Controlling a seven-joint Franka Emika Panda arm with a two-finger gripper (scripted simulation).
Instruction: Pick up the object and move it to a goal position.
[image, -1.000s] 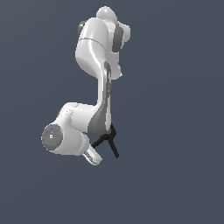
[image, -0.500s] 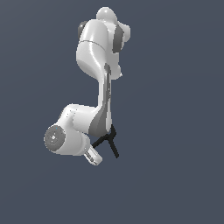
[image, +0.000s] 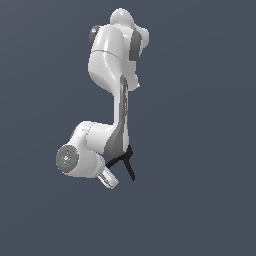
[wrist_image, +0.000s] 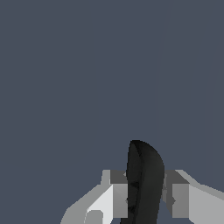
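The picking up is not done yet. In the wrist view the black clamp (wrist_image: 144, 183) sits between the two grey fingers (wrist_image: 119, 194) of the gripper (wrist_image: 146, 194), but a gap shows between it and the right finger, so the gripper is not yet closed on the clamp. In the exterior view the clamp (image: 125, 161) lies on the floor, partly hidden behind the grey lower part of the arm (image: 120, 120), with one thin leg running down to the exterior view's left and the other down to the right. Around it there is only the plain dark floor; the clamp has stayed in place while the arm shifted, so I judge that it is not lifted yet.

What is left is closing on the clamp, lifting it and moving it to the goal position. No goal marker is visible in either view, so I cannot say how far the clamp is from it, or if it is almost there. I also cannot see a red dot on the clamp in these views.

Compared with the exterior view of half a second ago and one second ago, very little differs. The arm keeps nearly the same bent pose, and the clamp lies at the same place on the floor, with the legs at the same angle. The big round joint (image: 70, 160) at the exterior view's left seems turned a little, but the change is small. So the motion at this moment is slow or nearly stopped.
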